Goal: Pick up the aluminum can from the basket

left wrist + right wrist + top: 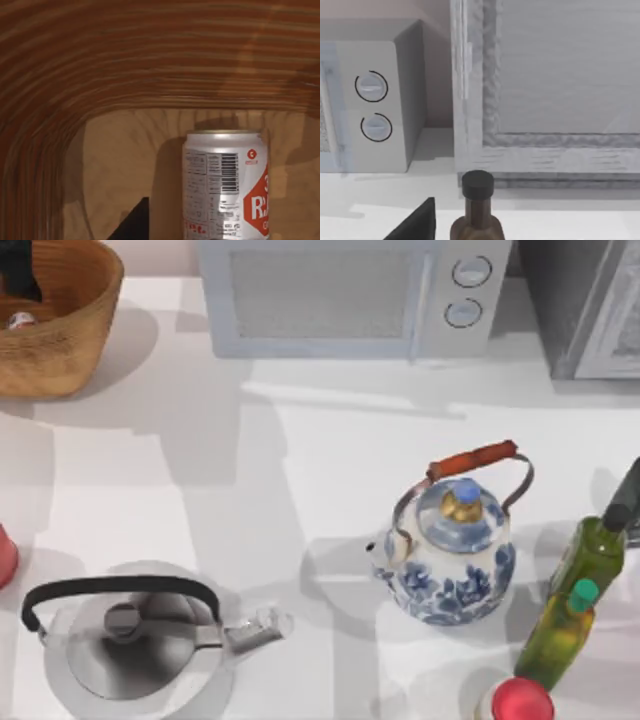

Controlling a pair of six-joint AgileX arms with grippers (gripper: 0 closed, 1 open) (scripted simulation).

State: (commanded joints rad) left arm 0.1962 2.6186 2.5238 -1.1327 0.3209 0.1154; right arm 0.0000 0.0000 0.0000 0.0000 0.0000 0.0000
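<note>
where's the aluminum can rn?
The aluminum can lies on its side on the floor of the basket, at the table's far left corner in the top view, left of the microwave.

My left claw (20, 275) sits inside the basket (75, 335), far-left corner of tabletop (300, 460). Aluminum can (227, 185) lies on its side on basket floor just beside the claw, basket wall behind it. Microwave (340, 295) is well off to claw's right.
</note>
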